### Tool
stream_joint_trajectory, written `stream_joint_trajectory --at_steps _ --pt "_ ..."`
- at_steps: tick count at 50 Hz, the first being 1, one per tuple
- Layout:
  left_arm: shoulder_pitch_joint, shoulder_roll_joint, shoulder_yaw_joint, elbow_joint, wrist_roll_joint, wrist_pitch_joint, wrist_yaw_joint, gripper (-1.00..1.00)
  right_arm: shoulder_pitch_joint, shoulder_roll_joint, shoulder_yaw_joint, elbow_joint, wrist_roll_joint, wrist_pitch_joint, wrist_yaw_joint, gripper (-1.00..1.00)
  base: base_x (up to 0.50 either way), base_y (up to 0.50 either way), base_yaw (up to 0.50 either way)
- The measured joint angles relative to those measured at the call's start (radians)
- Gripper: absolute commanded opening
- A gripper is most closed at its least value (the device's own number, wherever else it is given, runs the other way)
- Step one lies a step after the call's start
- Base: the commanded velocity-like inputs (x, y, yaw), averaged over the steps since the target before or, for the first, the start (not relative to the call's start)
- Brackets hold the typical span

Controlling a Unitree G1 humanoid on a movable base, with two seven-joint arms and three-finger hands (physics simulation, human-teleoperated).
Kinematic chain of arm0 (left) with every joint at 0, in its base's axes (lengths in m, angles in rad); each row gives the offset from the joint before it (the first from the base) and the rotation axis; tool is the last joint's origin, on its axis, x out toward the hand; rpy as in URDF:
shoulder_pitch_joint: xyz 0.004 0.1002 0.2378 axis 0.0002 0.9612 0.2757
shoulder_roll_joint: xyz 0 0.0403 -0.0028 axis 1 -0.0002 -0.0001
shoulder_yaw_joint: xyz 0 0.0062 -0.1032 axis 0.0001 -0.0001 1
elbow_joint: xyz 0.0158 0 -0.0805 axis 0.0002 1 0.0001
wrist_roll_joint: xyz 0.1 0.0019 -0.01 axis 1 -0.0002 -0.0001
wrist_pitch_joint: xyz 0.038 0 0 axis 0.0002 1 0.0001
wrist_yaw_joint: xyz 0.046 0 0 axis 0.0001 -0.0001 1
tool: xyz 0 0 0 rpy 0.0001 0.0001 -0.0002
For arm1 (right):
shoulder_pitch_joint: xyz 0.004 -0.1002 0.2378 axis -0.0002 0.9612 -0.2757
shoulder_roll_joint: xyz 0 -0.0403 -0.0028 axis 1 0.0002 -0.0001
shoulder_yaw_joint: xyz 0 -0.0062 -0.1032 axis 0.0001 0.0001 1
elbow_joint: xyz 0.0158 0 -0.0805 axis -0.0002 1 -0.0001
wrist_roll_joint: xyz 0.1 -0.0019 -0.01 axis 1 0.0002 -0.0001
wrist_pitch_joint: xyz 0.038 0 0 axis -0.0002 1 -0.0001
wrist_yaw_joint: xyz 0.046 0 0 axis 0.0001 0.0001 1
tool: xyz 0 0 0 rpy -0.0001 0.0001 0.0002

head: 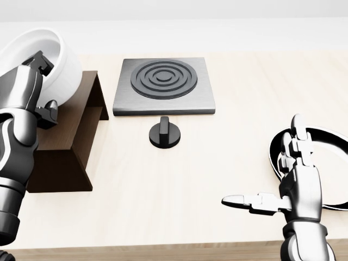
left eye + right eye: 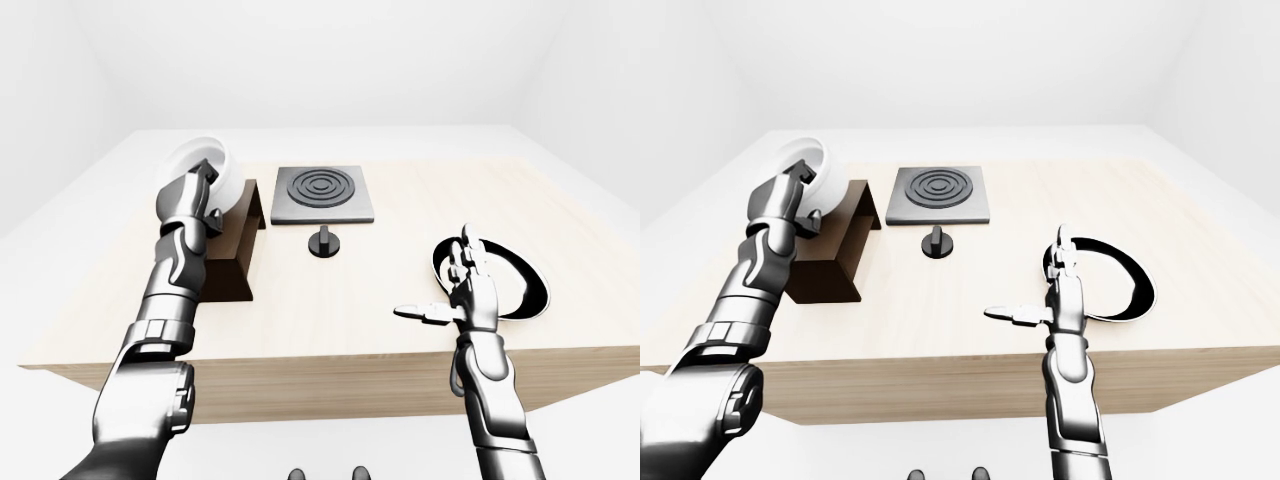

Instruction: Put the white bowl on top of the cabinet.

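The white bowl (image 1: 61,57) is tilted on its side at the upper left of the head view, over the top of the dark brown cabinet (image 1: 73,147). My left hand (image 1: 39,81) is shut on the bowl's rim and holds it above the cabinet. My right hand (image 1: 272,176) is open and empty at the lower right, thumb pointing left, hovering over the wooden table (image 1: 217,163).
A dark square burner plate (image 1: 163,84) with ringed grooves lies at the top centre, with a black knob (image 1: 165,133) just below it. A black-rimmed plate (image 1: 333,138) lies behind my right hand. The table's near edge (image 2: 330,385) runs along the bottom.
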Motion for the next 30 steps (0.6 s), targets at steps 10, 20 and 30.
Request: stream_joint_trajectory --at_steps 10,20,30 --pt "0.003 0.006 0.001 -0.007 0.014 0.0 -0.003 -1.0 0.0 0.001 0.002 0.002 -0.003 0.0 -0.001 1.0 0.0 0.0 0.0" --pt "0.003 0.006 0.004 0.002 0.021 0.0 0.009 -1.0 0.002 0.002 0.005 0.002 -0.006 0.0 -0.002 1.0 0.0 0.0 0.0" --pt "-0.008 0.0 0.002 0.049 0.003 0.0 0.04 -1.0 0.001 0.003 0.006 0.006 -0.01 0.0 -0.004 1.0 0.0 0.0 0.0"
